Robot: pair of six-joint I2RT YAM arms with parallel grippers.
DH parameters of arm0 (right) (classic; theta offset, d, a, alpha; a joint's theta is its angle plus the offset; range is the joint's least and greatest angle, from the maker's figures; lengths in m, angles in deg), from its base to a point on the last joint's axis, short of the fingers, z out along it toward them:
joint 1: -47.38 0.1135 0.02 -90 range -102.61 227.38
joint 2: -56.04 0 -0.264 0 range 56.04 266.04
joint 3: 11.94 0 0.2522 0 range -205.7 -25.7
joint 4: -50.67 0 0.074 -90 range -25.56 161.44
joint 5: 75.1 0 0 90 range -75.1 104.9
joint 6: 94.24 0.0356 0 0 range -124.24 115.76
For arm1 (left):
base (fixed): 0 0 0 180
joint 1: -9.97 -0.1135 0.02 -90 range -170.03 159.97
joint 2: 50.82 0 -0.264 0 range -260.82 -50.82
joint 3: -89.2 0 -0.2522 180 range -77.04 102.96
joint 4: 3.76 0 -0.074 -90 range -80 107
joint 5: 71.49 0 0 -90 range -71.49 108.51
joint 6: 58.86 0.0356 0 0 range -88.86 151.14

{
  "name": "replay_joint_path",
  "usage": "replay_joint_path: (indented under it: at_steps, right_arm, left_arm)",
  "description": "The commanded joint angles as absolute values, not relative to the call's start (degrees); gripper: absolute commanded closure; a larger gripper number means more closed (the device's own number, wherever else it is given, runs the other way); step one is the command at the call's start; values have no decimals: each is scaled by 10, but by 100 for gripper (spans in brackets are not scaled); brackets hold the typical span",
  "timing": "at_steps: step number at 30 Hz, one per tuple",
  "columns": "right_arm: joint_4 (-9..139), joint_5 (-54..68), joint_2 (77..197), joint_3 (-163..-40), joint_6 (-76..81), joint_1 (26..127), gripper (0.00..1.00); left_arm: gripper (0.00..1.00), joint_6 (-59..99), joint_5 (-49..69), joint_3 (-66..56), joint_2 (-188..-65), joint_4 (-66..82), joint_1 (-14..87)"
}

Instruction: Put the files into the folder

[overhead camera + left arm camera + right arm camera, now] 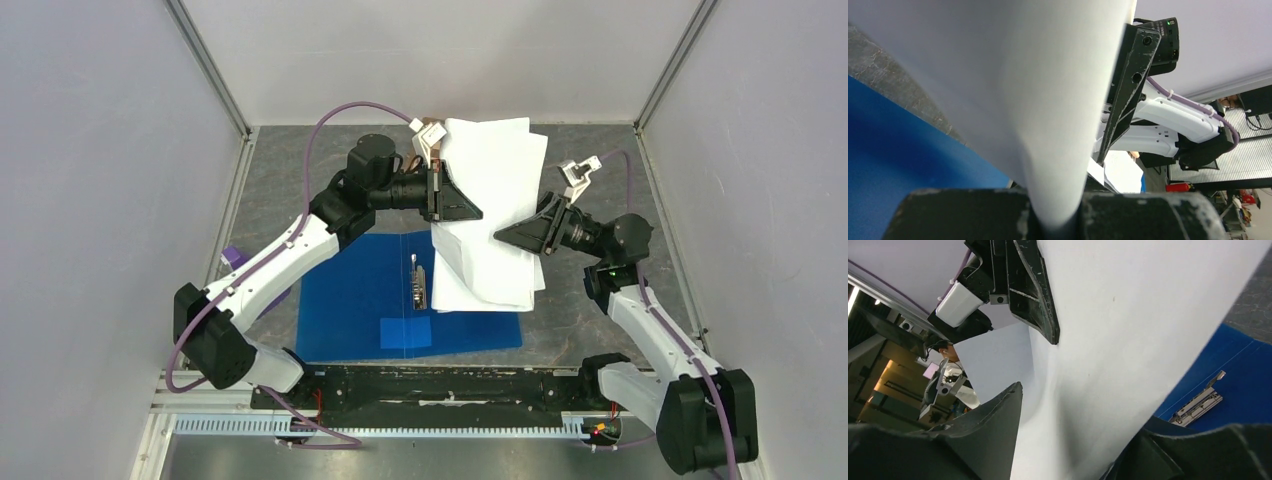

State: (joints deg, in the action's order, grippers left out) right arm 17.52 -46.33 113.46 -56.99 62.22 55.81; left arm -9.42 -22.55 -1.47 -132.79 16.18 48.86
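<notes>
1. The grey table point(600, 310) spreads out on every side of the folder. Its near edge is cut off behind the arms' mounting rail.
2. The folder point(350, 290) lies open and flat, blue inside facing up. Its left half is partly crossed by the left arm, and most of its right half is hidden under paper.
3. The files point(495, 160) are a loose white sheaf raised over the folder's right half. The lower edge hangs down just right of the spine, and the top leans out past the folder's far edge. I cannot tell how many sheets there are, nor whether the bottom edge touches the folder.
4. The left gripper point(1055, 222) is above the folder's far edge, fingers pressed together on the sheaf's left edge. The paper fills only the middle of its own camera view.
5. The right gripper point(1073, 440) reaches in from the folder's right. Its fingers are spread with the paper running between them, and neither pad visibly presses on it.
6. The metal clip point(420, 283) runs along the folder's spine, its right side just clear of the sheets.
7. A paler rectangle point(405, 332) sits near the folder's near edge, too faint to identify.
</notes>
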Motion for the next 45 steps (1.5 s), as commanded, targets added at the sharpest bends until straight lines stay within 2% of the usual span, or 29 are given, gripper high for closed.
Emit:
replay_joint_path:
  at_steps: [1,3,5,8,11,13,15,18,20,22,24,29,32,35,36,38,42,45]
  right_arm:
    - [100,-455,1163,-585,648,573,46]
    - [93,-453,1180,-594,650,580,50]
    - [92,-452,1196,-601,649,587,59]
    - [111,-448,1210,-603,631,591,78]
    - [198,-432,1219,-610,572,595,99]
    - [276,-408,1219,-620,513,604,100]
    - [373,-371,1217,-634,448,616,100]
    - [502,-300,1218,-650,367,644,100]
    - [538,-266,1226,-642,350,655,100]
    - [562,-237,1240,-629,337,659,100]
    - [592,-208,1254,-618,314,661,100]
    - [660,-114,1292,-594,241,662,100]
    - [682,-71,1317,-578,210,663,100]
    - [685,-47,1334,-565,200,663,100]
    - [684,-44,1337,-563,199,663,100]
    - [688,-35,1341,-564,192,663,100]
    - [699,-15,1340,-567,186,663,100]
    - [699,-17,1335,-565,184,663,100]
  left_arm:
    - [98,-52,-233,-6,-1331,171,484]
    - [98,-50,-232,-9,-1332,173,482]
    - [98,-49,-229,-13,-1332,174,480]
    - [97,-40,-203,-19,-1327,197,476]
    - [92,-22,-158,-29,-1318,237,475]
    - [85,-13,-119,-39,-1310,266,475]
    - [67,-6,-66,-50,-1303,298,475]
    - [65,1,16,-57,-1297,363,475]
    - [51,9,75,-59,-1294,404,475]
    - [43,17,130,-62,-1291,438,475]
    - [32,20,156,-70,-1289,457,476]
    - [28,16,183,-105,-1289,462,476]
    - [32,8,173,-111,-1301,445,483]
    - [52,-4,148,-109,-1328,413,504]
    - [63,-11,142,-109,-1339,401,513]
    - [77,-32,131,-108,-1371,373,525]
    - [97,-84,122,-116,-1430,308,545]
    - [98,-99,143,-115,-1467,296,567]
